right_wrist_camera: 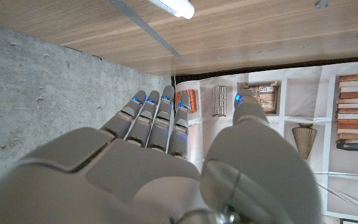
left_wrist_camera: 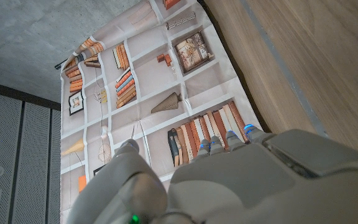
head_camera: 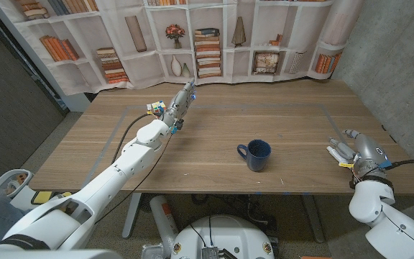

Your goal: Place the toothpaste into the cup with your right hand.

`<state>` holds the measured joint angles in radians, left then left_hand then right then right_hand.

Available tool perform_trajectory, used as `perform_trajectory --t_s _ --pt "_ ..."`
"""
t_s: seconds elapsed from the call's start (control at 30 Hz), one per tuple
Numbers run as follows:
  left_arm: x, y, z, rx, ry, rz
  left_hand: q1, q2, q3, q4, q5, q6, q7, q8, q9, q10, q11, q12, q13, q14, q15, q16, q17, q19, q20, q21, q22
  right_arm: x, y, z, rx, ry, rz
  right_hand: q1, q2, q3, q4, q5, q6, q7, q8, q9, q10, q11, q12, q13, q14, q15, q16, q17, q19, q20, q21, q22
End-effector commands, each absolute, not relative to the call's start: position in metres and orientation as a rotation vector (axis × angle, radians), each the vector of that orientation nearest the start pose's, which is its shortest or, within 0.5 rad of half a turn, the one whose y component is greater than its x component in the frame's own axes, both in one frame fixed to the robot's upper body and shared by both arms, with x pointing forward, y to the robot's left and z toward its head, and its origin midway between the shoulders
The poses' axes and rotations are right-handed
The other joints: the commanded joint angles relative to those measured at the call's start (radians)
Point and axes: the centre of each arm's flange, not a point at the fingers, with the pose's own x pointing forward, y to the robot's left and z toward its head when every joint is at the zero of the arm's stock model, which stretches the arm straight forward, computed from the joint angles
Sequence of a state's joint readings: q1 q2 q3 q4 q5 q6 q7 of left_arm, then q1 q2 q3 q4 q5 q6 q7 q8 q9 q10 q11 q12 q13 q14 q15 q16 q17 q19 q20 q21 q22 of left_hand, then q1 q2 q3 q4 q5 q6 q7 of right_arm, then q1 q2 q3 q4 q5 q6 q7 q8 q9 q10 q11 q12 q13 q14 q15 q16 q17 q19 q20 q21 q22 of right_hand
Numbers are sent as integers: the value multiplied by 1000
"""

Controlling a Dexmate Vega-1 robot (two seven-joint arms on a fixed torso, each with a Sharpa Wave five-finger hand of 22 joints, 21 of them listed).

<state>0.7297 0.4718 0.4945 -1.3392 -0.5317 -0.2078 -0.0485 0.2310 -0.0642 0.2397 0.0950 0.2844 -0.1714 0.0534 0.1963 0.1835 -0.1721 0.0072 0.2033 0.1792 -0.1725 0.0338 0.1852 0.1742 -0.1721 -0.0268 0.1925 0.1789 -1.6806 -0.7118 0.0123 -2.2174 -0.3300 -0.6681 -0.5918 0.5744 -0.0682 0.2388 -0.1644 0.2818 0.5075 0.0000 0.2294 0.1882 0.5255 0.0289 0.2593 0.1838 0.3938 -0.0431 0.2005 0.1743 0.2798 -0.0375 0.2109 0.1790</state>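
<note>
One white tube (right_wrist_camera: 171, 6) lies on wood past the right hand (right_wrist_camera: 166, 168), but it is cut off, so it cannot be told if it is the toothpaste. One blue cup (head_camera: 257, 154) stands upright mid-table, well apart from both hands. The right hand (head_camera: 351, 151) sits near the table's right edge, fingers straight and side by side, thumb apart, holding nothing; the left hand (head_camera: 178, 104) is far back, fingers straight too.

The head camera looks down over the surface (head_camera: 214, 137) toward the bookshelf backdrop (head_camera: 192, 36). Each wrist camera sits close behind its own robot hand. All three share that backdrop.
</note>
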Motion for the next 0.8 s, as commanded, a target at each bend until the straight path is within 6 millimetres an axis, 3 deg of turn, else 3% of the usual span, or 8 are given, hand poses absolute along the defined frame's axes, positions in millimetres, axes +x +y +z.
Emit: perform_trajectory --t_s 0.03,0.43,0.8 --pt "657 208 10 116 -606 -352 9 3 -2 1 4 -129 -4 -2 2 -133 -5 -3 5 -153 -8 0 6 -192 7 7 4 438 -387 -120 -1010 -201 -699 13 -5 -1 2 10 17 2 7 4 15 0 10 2 13 -14 4 3 14 -5 4 5" --pt "658 210 11 114 -605 -345 9 4 -3 0 4 -129 -5 -2 2 -133 -4 -3 5 -154 -9 0 6 -193 7 7 4 442 -384 -121 -1043 -147 -689 16 -9 -2 5 16 20 4 4 4 32 0 13 2 16 -11 1 4 20 -6 5 5" --pt "662 207 11 113 -600 -350 10 5 -5 0 4 -129 -6 -2 2 -132 -4 -2 5 -154 -9 0 6 -194 9 7 4 444 -384 -122 -1069 -114 -698 24 -16 -4 12 28 51 9 7 4 69 -6 18 0 58 -8 7 4 43 2 9 6"
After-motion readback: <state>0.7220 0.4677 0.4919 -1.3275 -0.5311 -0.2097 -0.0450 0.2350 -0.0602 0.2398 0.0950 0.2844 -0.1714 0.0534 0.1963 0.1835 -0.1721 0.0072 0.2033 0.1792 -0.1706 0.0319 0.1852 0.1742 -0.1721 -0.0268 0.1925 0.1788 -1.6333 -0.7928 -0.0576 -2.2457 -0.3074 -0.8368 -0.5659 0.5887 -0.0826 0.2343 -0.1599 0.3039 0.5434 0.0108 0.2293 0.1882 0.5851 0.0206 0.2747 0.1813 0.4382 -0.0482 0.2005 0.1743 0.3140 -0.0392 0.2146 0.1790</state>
